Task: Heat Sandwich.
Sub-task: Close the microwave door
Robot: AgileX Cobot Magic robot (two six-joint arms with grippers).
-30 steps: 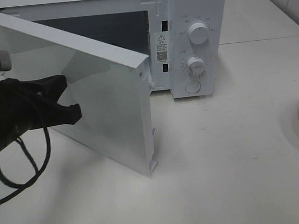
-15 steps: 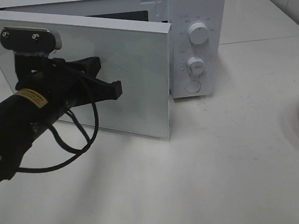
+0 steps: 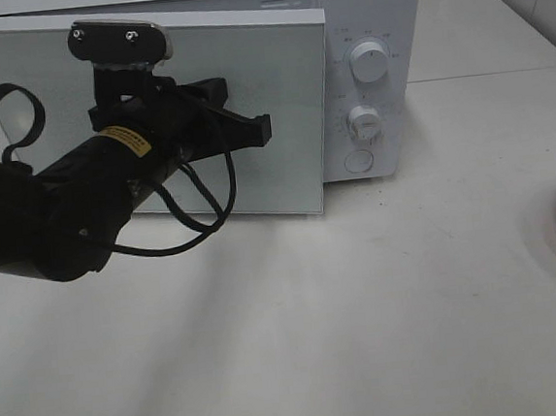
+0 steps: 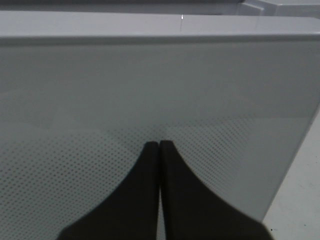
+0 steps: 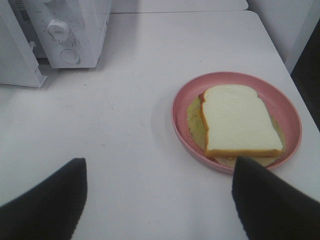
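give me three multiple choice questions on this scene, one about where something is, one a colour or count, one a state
1. Where is the sandwich?
A. inside the microwave
B. on the pink plate
C. in the right hand

2. How many round knobs does the microwave panel show?
A. two
B. four
C. none

3. How are the left hand's fingers set?
A. spread wide
B. pressed together
C. clamped on the plate

Answers:
1. B: the right wrist view shows it lying on the plate, with the right hand open and apart from it.
2. A: two knobs stand one above the other, over a round button.
3. B: the fingertips meet against the microwave door.
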